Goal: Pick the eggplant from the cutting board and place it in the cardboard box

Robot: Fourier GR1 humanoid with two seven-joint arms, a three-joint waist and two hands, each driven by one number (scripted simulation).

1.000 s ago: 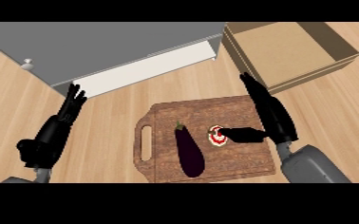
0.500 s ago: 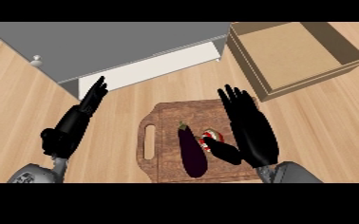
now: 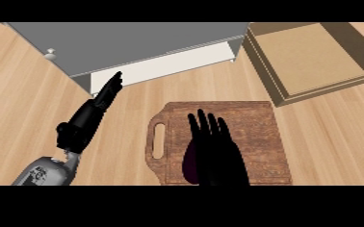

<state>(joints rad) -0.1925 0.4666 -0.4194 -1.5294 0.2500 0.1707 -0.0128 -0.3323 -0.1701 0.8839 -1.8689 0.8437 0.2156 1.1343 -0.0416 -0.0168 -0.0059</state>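
The right hand (image 3: 217, 151) now lies flat over the board (image 3: 252, 125), fingers straight and spread, pointing away toward the far edge. Half a second ago it stood to the right of the eggplant (image 3: 189, 161); now it covers most of it, and only a dark purple sliver shows just beside the hand's left edge, near the board's near end. I cannot tell whether the palm touches the eggplant. The fingers are released, not curled round anything. The small red-and-white thing that lay beside the eggplant earlier is hidden under the hand.

The left hand (image 3: 107, 94) shows off to the left of the board, over the bare desk (image 3: 43, 101), fingers straight and held together, pointing up toward the white front of the grey cabinet (image 3: 142, 43). It looks much as it did before, open and holding nothing; its grey forearm comes in at the lower left corner.

The view has shifted since the earlier picture: the board sits farther right and so does the box (image 3: 305, 57), beyond the right hand and to its right, well apart from the eggplant. The box is open.

No brand, label or writing can be read on anything here.
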